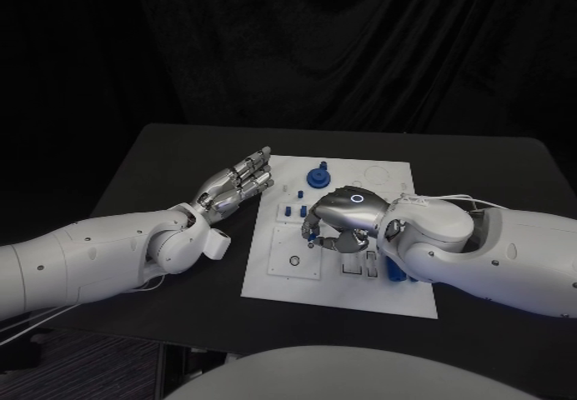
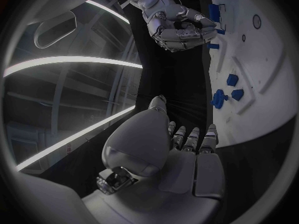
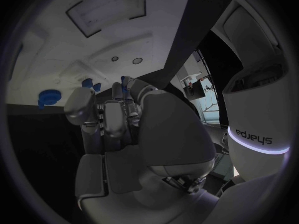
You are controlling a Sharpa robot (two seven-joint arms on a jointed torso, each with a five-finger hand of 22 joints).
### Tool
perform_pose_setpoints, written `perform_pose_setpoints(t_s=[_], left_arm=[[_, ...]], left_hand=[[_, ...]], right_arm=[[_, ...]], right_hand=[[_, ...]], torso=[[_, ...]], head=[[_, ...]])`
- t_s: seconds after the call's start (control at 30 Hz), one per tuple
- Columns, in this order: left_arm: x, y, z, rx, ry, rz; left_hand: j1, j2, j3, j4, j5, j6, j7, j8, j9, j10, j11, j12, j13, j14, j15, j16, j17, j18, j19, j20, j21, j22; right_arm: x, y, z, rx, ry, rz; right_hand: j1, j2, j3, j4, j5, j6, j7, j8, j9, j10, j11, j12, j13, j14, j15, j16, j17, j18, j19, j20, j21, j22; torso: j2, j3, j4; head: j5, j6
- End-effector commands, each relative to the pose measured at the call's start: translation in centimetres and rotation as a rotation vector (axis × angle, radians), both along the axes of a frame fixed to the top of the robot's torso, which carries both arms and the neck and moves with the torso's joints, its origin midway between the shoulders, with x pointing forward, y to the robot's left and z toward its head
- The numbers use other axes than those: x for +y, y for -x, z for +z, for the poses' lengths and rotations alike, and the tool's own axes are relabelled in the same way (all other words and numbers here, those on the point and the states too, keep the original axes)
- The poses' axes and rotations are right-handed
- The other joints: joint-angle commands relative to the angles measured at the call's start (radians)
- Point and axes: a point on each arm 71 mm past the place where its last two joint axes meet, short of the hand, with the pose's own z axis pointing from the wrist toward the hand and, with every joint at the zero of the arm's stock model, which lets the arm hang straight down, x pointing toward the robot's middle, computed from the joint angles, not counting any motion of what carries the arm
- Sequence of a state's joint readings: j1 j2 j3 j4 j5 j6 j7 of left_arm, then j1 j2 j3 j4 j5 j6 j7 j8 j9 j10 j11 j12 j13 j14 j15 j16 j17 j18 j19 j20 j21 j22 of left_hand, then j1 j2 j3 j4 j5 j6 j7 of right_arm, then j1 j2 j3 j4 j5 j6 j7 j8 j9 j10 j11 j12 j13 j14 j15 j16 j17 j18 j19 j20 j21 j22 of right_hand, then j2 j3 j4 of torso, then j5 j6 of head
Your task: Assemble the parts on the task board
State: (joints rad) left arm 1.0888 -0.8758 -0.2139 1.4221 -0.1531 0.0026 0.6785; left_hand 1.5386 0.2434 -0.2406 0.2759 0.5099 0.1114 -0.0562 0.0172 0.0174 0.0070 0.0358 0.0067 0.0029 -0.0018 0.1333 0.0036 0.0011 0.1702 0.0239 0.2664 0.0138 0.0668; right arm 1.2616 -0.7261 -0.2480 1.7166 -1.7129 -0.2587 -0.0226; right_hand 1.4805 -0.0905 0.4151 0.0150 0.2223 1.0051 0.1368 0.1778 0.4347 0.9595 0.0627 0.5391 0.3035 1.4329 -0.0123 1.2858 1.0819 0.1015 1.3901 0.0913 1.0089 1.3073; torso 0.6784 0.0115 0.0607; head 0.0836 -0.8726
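1. The task board (image 1: 343, 296) lies in the middle of the black table (image 1: 157, 158), and both hands are at it: the left hand (image 1: 238, 185) just off its left edge, the right hand (image 1: 340, 218) over its middle.

2. The left hand holds nothing. Its fingers are stretched out nearly straight and close together, palm side on to the board, clear of the plate.

3. The right hand is curled downward over the board's centre. A small blue part (image 1: 315, 239) shows at its fingertips, and it looks pinched there, though the fingers hide the contact, so I cannot be sure it is held rather than just touched.

4. Done so far, by my reading: a round blue part (image 1: 318, 177) stands near the far edge, and a few small blue parts (image 1: 293, 212) sit in the board's left-middle area.

5. Left to do: the round recess (image 1: 296, 262) on the near left and the ring outline (image 1: 376, 174) at the far right look unfilled, and blue pieces (image 1: 398, 273) by the right wrist seem to wait. The assembly is partway, not near its end.
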Motion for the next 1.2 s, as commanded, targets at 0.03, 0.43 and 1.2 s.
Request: perform_pose_setpoints(t_s=[0.03, 0.43, 1.2], left_arm=[[0.1, 0.2, 0.6, -0.082, 0.068, 0.005], [-0.1, 0.4, 0.3, -0.071, 0.069, 0.001], [-0.3, 0.4, -0.1, -0.059, 0.068, -0.006]], left_hand=[[0.011, -0.002, 0.006, 0.003, 0.003, -0.004, 0.028, 0.0, 0.0, 0.002, -0.001, -0.004, 0.0, 0.002, -0.008, -0.004, -0.001, 0.009, -0.002, -0.006, 0.002, -0.001], [0.014, -0.001, 0.009, 0.002, 0.004, 0.007, 0.035, 0.002, 0.002, 0.003, 0.003, -0.004, 0.0, 0.002, -0.009, -0.004, -0.001, 0.009, -0.002, -0.006, 0.002, -0.002], [0.016, 0.002, 0.012, 0.002, 0.005, 0.017, 0.032, 0.004, 0.004, 0.005, 0.01, -0.003, 0.001, 0.002, -0.008, -0.004, -0.001, 0.009, -0.001, -0.006, 0.003, -0.001]], right_arm=[[0.2, 0.1, -0.8, 0.001, 0.069, 0.014], [0.7, 0.0, -1.0, -0.029, 0.07, 0.004], [1.6, -0.5, -1.7, -0.022, 0.141, 0.017]], right_hand=[[0.005, 0.003, -0.004, 0.0, -0.008, -0.008, -0.001, -0.005, 0.0, 0.002, 0.005, -0.007, -0.001, -0.008, 0.001, -0.008, -0.006, 0.003, -0.008, -0.001, -0.009, 0.125], [0.005, 0.004, -0.005, -0.001, -0.012, -0.009, 0.0, -0.007, 0.003, 0.001, 0.006, -0.011, -0.002, -0.009, 0.003, -0.007, -0.005, 0.004, -0.011, 0.001, -0.012, 0.125], [-0.006, 0.008, -0.017, 0.009, -0.004, 0.023, -0.007, 0.0, 0.025, -0.006, 0.006, -0.039, -0.012, -0.01, 0.003, -0.001, 0.002, 0.004, -0.014, 0.003, -0.011, 0.124]], torso=[[-0.001, -0.0007, 0.0021], [-0.001, 0.0002, 0.0014], [0.0, -0.0004, -0.0014]], head=[[0.006, 0.0], [0.018, 0.0], [0.03, 0.0]])
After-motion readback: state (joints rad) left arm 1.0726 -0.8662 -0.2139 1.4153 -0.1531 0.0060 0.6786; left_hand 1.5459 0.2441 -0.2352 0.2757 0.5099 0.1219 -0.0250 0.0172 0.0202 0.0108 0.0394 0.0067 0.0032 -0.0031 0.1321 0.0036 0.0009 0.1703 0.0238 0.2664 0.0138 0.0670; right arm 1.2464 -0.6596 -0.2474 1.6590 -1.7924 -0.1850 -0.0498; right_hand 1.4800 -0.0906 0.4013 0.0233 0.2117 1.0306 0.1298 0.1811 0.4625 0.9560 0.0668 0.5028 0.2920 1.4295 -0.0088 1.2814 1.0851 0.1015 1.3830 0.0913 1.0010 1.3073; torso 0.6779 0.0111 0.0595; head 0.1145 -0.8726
